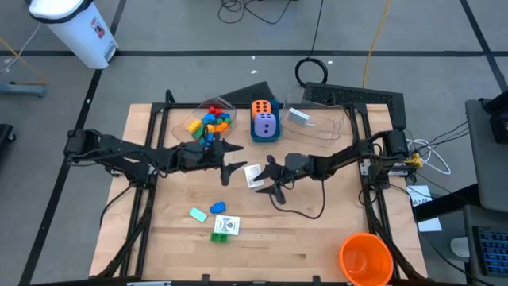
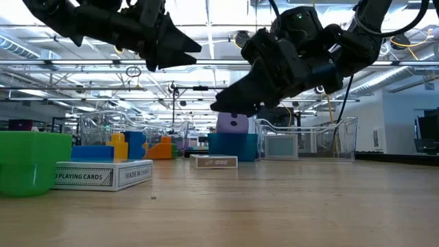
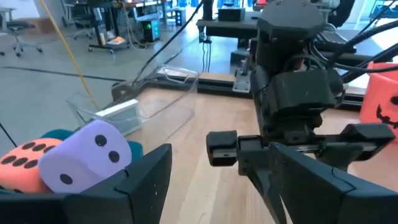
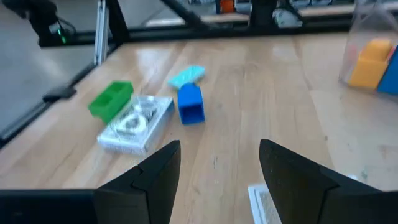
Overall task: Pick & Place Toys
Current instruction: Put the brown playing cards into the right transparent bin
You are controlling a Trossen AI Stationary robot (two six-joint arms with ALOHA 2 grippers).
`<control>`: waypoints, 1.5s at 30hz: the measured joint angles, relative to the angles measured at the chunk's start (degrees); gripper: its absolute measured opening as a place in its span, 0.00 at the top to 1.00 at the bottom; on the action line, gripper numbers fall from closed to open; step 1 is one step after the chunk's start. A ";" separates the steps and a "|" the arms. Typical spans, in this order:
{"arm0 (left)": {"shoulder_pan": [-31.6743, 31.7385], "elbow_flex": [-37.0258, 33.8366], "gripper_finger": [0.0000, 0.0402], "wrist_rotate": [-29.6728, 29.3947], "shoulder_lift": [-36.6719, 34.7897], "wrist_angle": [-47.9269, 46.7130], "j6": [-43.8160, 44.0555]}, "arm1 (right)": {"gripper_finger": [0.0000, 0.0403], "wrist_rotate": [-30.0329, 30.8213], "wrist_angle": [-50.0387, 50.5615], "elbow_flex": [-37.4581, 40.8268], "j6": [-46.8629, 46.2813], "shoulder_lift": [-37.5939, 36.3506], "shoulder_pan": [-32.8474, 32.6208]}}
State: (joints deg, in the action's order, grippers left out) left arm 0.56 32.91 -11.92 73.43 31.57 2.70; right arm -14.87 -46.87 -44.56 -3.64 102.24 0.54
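We are holding both arms over the middle of the table, facing each other, and neither pincer is grasping anything. The left gripper is hanging released with its fingers apart, just in front of the clear tub that is already carrying a heap of coloured bricks. The right gripper is also spread and empty, hovering right beside a small white card box that is lying flat on the wood between the two arms. We judge that this card box is the next pick, since the right fingers are sitting to either side of its edge in the right wrist view.

More toys are waiting nearer the front edge, well apart from the grippers: a blue brick, a pale blue piece, a green brick and a card box lying touching the green brick. They are lying loose, so each will need its own trip.

The orange die and the purple die are sitting side by side in the blue box at the back. A second clear tub beside it is holding one white box. The big orange cup is standing alone at the near right corner.
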 joint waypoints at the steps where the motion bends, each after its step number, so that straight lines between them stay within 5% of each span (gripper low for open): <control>1: 0.00 0.00 0.32 -0.01 0.00 -0.14 0.10 | 0.48 0.00 0.83 0.00 0.33 0.00 -0.09; 24: 4.20 0.07 0.32 -0.11 0.00 15.95 -16.32 | 0.48 0.15 6.96 0.00 10.84 0.00 -0.06; 29: 4.19 0.66 0.32 0.07 0.00 18.36 -18.71 | 0.48 4.61 7.57 0.00 13.07 0.00 1.05; 45: 4.17 2.03 0.32 5.01 1.55 -6.24 -2.51 | 0.48 3.01 8.31 -2.04 9.86 7.88 -1.04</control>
State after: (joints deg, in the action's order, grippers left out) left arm 4.73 34.94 -6.92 74.97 25.32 0.19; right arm -11.87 -38.56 -46.60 6.22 110.11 -0.50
